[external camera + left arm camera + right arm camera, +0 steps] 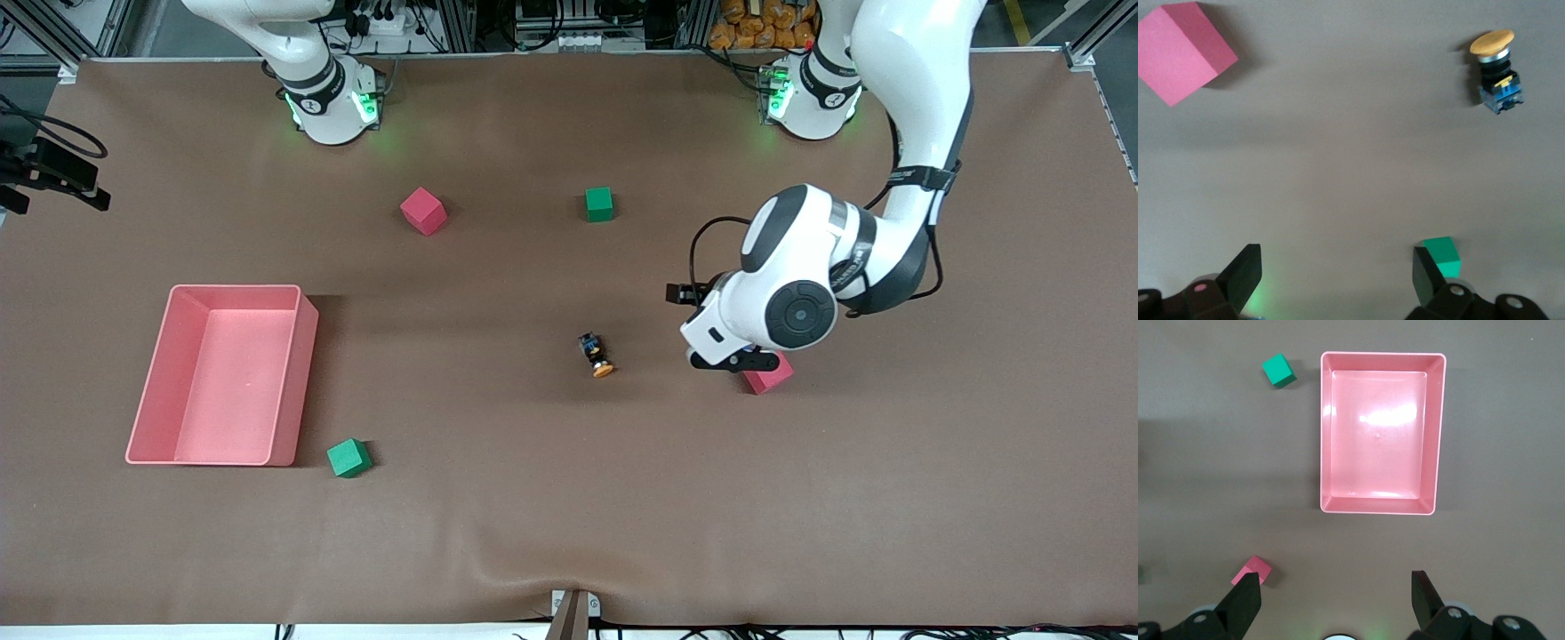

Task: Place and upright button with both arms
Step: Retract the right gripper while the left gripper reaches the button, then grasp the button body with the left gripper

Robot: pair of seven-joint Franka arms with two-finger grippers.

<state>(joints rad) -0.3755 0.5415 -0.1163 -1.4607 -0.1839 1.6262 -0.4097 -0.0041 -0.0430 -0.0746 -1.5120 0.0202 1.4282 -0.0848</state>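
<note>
The button point(597, 354) lies on its side on the brown table, near the middle, its orange cap pointing toward the front camera. The left wrist view shows the button point(1496, 73) lying well away from the fingers. My left gripper point(736, 360) hangs open and empty beside the button, toward the left arm's end, partly over a red cube point(772, 375). In its own view the left gripper point(1336, 280) has only bare table between its fingers. My right gripper point(1336, 600) is open and empty, high over the table; the front view shows its fingers at the far left edge.
A pink tray point(298, 382) point(1327, 440) stands toward the right arm's end, with a green cube point(348, 458) point(1279, 370) by its front corner. Another red cube point(423, 211) point(1253, 572) and green cube point(599, 204) point(1443, 257) sit nearer the bases. The red cube point(1181, 50) also shows.
</note>
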